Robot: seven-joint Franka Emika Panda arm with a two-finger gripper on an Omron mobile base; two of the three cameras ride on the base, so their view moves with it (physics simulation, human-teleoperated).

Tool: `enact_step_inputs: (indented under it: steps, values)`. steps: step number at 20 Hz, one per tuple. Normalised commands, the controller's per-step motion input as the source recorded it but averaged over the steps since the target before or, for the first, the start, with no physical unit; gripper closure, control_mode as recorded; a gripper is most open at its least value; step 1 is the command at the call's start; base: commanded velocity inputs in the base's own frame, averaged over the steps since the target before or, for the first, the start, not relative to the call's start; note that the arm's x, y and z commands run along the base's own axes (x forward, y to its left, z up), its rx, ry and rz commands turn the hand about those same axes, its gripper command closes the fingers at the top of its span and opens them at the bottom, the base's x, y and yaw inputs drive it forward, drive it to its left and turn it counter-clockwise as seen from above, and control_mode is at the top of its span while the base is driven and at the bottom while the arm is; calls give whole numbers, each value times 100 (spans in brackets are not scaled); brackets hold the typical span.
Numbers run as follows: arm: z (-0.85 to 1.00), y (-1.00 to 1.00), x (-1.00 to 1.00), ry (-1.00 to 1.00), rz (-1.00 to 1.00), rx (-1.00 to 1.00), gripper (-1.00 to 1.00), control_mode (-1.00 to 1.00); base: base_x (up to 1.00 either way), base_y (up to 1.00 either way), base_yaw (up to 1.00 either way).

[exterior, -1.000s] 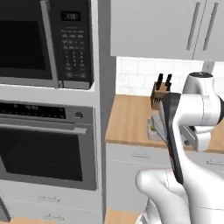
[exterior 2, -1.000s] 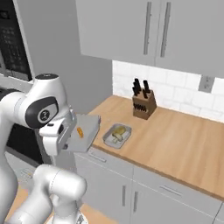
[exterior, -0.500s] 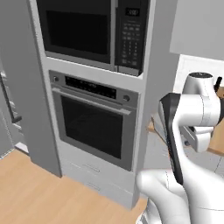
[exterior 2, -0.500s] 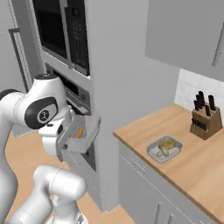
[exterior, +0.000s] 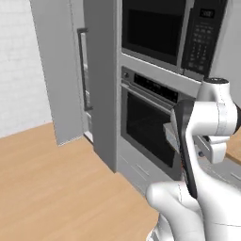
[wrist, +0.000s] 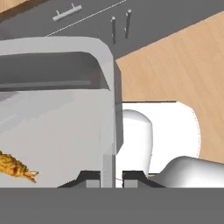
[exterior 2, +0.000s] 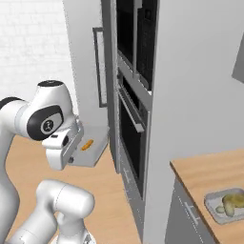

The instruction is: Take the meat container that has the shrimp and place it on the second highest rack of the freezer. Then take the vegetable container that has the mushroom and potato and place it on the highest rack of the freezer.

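Observation:
My gripper (wrist: pixel 111 177) is shut on the side wall of the meat container (wrist: pixel 65 127), a shallow grey tray with an orange shrimp (wrist: pixel 15 167) lying in it. From the right base view the meat container (exterior 2: pixel 95 146) hangs level to the left of the oven, held by the gripper (exterior 2: pixel 75 153). One corner of the meat container (exterior: pixel 170 135) pokes out from behind the arm. The vegetable container (exterior 2: pixel 227 205) with potato and mushroom rests on the wooden counter. The freezer (exterior: pixel 101 80) stands left of the oven, with a dark bar handle (exterior: pixel 83 68). Its racks are hidden.
A black-fronted oven (exterior: pixel 148 129) with a microwave (exterior: pixel 174 33) above it stands straight ahead, close to the tray. Open wooden floor (exterior: pixel 56 188) stretches out to the left. The counter (exterior 2: pixel 209 178) is at the far right. A white brick wall (exterior: pixel 19 61) lies beyond the freezer.
The whole picture has swept left: the base has moved from the counter past the oven toward the freezer. The tray with the shrimp stays in the gripper.

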Motion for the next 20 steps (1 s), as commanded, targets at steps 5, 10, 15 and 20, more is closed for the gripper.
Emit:
enact_step_inputs:
  steps: [5,10,15,20]
  values:
    - [0,0,0,0,0,0,100,100,22,8,54]
    - [0,0,0,0,0,0,100,100,65,23,32]
    - [0,0,0,0,0,0,100,100,84,41,24]
    - [0,0,0,0,0,0,100,100,79,39,17]
